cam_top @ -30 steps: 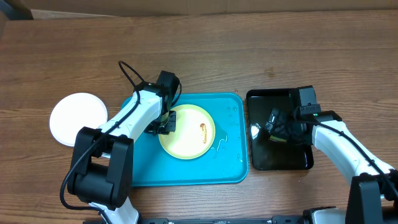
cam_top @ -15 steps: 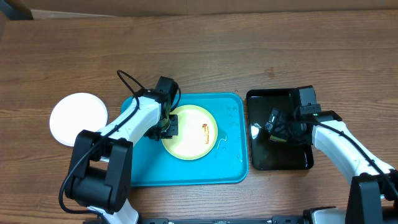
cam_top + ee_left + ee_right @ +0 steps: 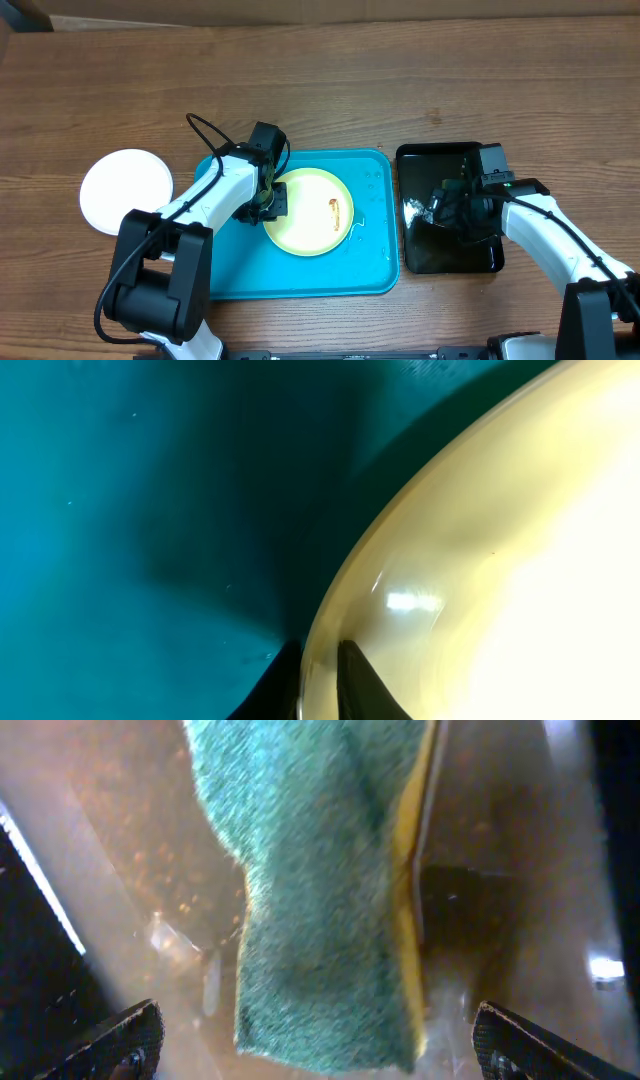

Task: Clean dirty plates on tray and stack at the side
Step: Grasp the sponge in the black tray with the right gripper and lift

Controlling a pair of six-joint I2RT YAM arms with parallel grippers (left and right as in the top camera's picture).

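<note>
Clamping the lime-green plate (image 3: pixel 310 215) by its left rim on the tray (image 3: pixel 300 272), left gripper (image 3: pixel 318 685) is clenched; right gripper (image 3: pixel 320 1040) gapes above a sponge (image 3: pixel 320 890)

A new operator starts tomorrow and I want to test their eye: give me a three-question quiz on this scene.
1. True or false: the white plate lies on the table, off the turquoise tray.
2. What lies below the open right gripper? A sponge; B plate; C cup.
3. Fill in: the left gripper pinches the green plate by its ____.
Key: 1 true; 2 A; 3 rim.
</note>
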